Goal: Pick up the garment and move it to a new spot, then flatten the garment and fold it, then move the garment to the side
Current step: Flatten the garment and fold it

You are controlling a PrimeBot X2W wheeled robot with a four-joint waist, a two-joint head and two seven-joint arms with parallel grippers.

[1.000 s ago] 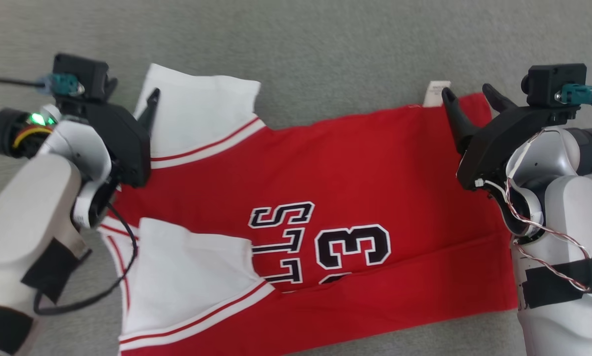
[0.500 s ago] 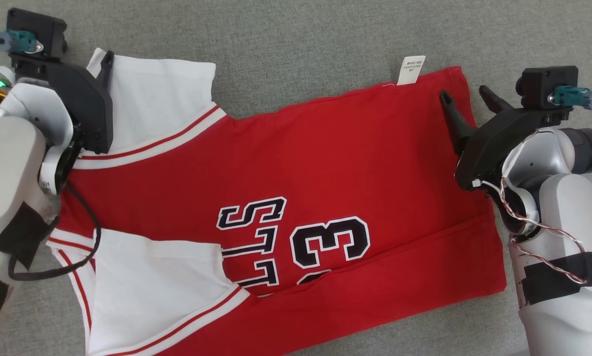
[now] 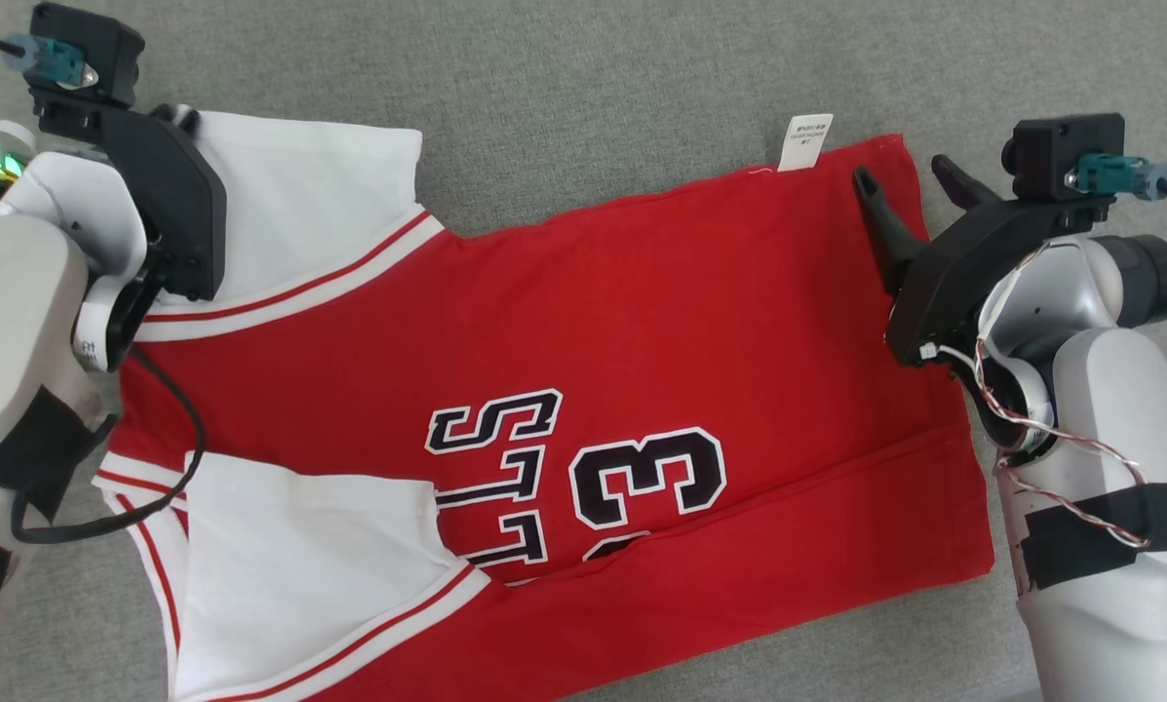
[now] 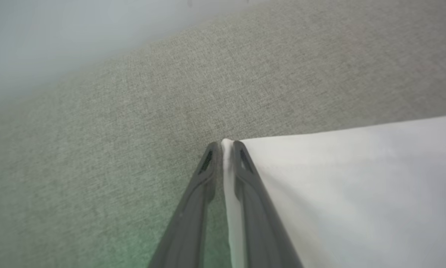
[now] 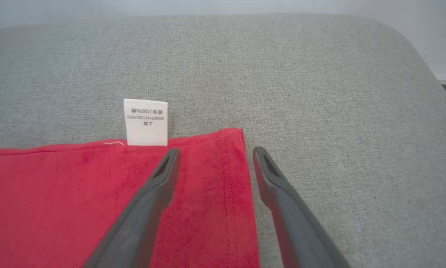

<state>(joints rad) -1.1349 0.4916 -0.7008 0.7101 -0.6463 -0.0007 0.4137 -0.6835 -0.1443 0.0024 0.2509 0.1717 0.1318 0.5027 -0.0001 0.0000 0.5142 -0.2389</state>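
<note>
The garment point(image 3: 641, 322) is a red jersey with white sleeves and black numerals, spread on a grey cushion. My left gripper point(image 3: 178, 117) sits at the far corner of the upper white sleeve point(image 3: 300, 195). In the left wrist view that gripper point(image 4: 226, 143) is shut, with the sleeve's white edge point(image 4: 357, 186) pinched between its fingers. My right gripper point(image 3: 900, 171) is open at the jersey's far hem corner. In the right wrist view it point(image 5: 216, 150) straddles the red hem edge point(image 5: 208, 178), one finger over the cloth and one over the cushion.
A white care label point(image 5: 145, 121) sticks out from the hem beside my right gripper, also seen in the head view as the label point(image 3: 805, 141). The grey cushion point(image 5: 319, 74) rounds off at its far right edge, with a pale wall behind.
My left gripper has shut on the white sleeve corner; it was open before. The camera shifted earlier, so the whole picture slid left. The right gripper stays open at the hem corner.
</note>
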